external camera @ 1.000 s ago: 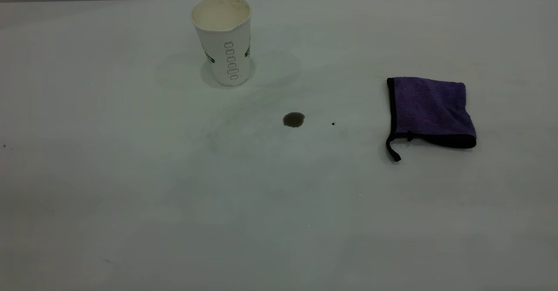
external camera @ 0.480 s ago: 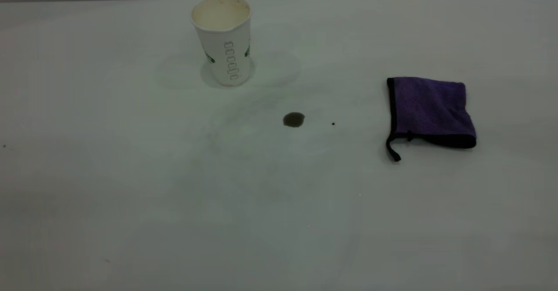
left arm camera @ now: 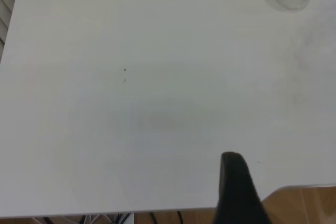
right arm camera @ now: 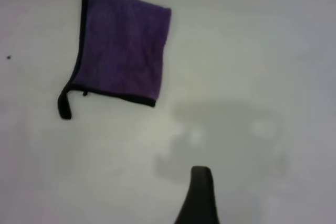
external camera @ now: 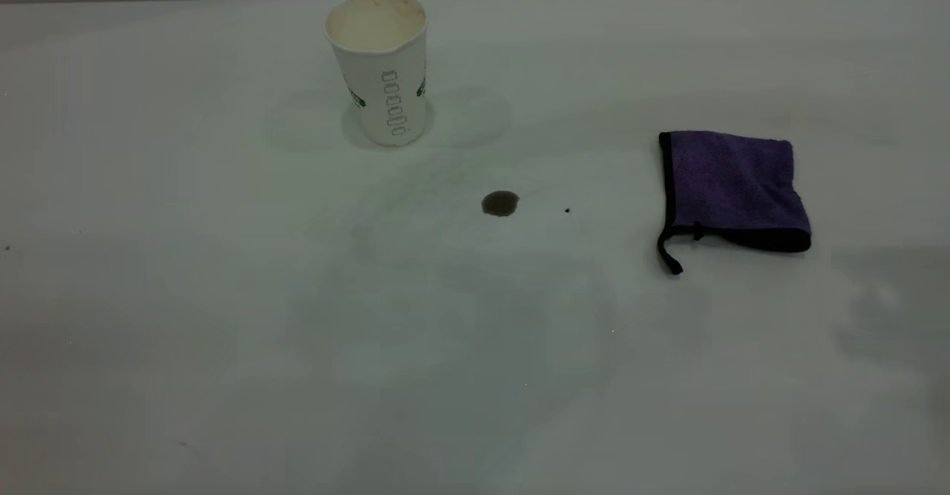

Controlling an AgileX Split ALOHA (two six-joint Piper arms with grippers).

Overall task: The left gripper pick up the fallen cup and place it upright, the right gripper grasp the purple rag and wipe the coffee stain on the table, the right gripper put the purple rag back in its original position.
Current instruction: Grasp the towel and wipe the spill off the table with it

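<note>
— Anything moving since a second ago?
— A grey shadow creeping onto the large plain white table [external camera: 185,317] at the right edge; the right gripper is shifting too.
— How is everything sitting?
— One white textured paper cup [external camera: 380,64] is standing upright at the far side, mouth up. One small dark brown coffee stain [external camera: 499,203] is lying between it and the one folded purple rag [external camera: 731,187], whose black loop tail is pointing toward the near edge.
— Grippers?
— Left gripper [left arm camera: 239,190] is hovering near the table's edge, right gripper [right arm camera: 198,198] above bare table near the rag; I cannot tell the jaws' state.
</note>
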